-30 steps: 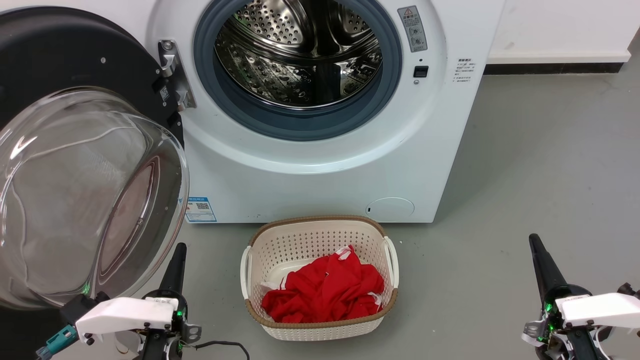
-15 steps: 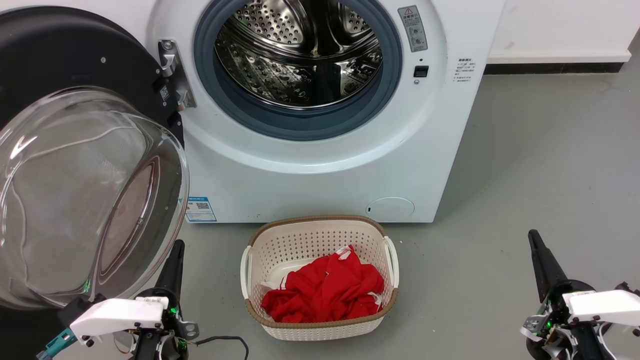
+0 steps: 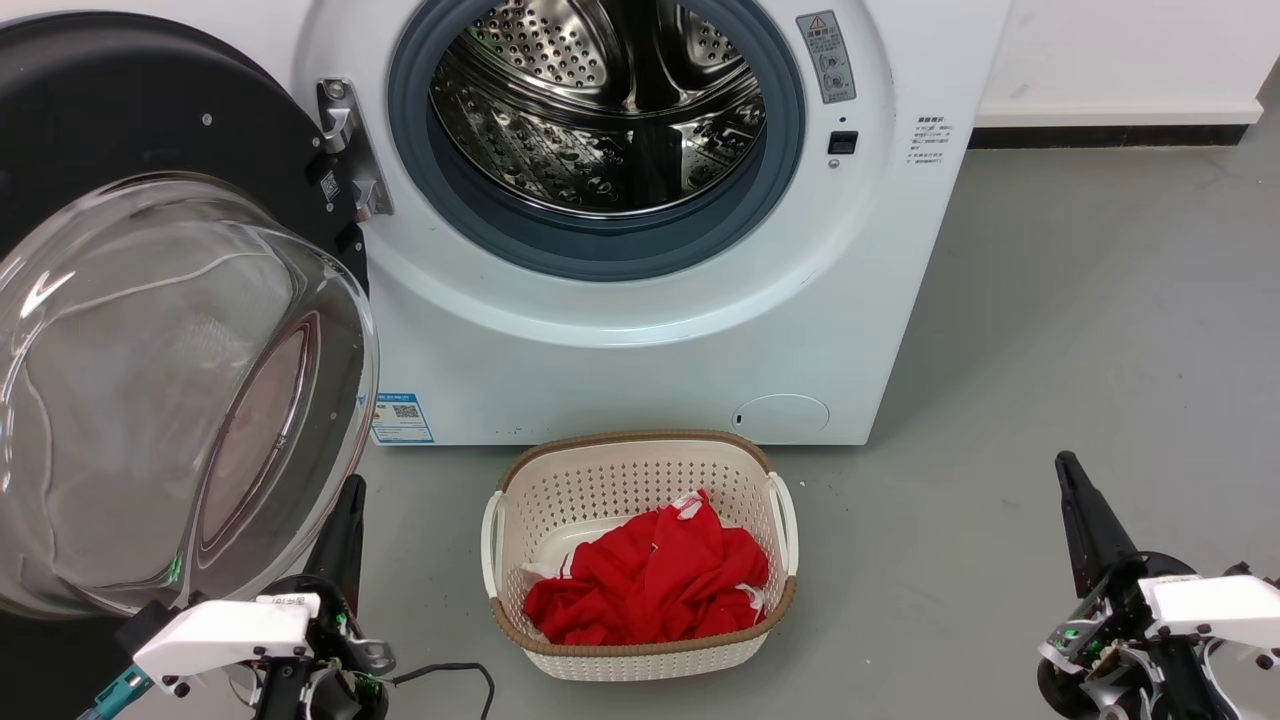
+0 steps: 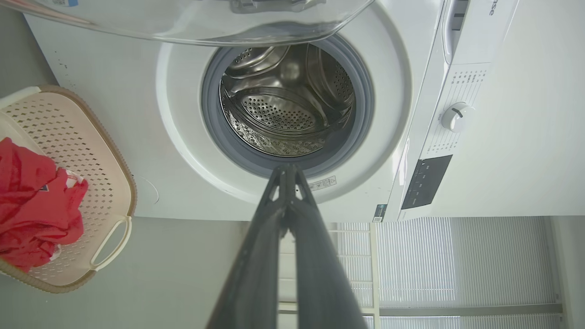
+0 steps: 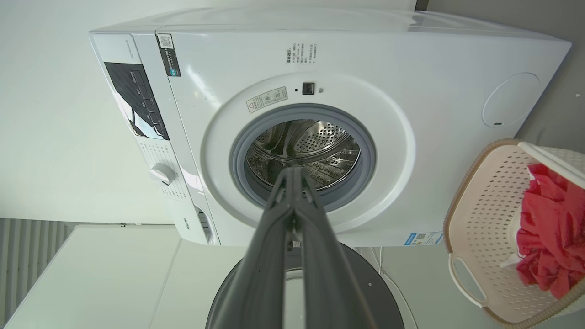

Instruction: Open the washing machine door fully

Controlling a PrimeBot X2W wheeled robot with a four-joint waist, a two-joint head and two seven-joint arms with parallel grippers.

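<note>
The white washing machine (image 3: 640, 340) faces me with its steel drum (image 3: 600, 110) exposed. The washing machine door (image 3: 120, 110) is swung far out to the left, black frame at the back and its clear glass bowl (image 3: 150, 380) bulging toward me. My left gripper (image 3: 350, 490) is low at the left, just right of the bowl's lower edge, fingers shut and holding nothing. My right gripper (image 3: 1064, 462) is low at the right over bare floor, also shut and holding nothing. In the left wrist view the shut gripper (image 4: 287, 170) points at the drum; the right gripper (image 5: 292, 171) does the same.
A cream laundry basket (image 3: 640, 450) with red clothing (image 3: 650, 580) stands on the grey floor right before the machine, between my arms. A black cable (image 3: 450, 672) trails by the left wrist. A white wall and dark skirting (image 3: 1110, 135) lie to the right.
Both wrists have turned slightly, the left drifting a little left and the right a little right. The door and basket have not moved.
</note>
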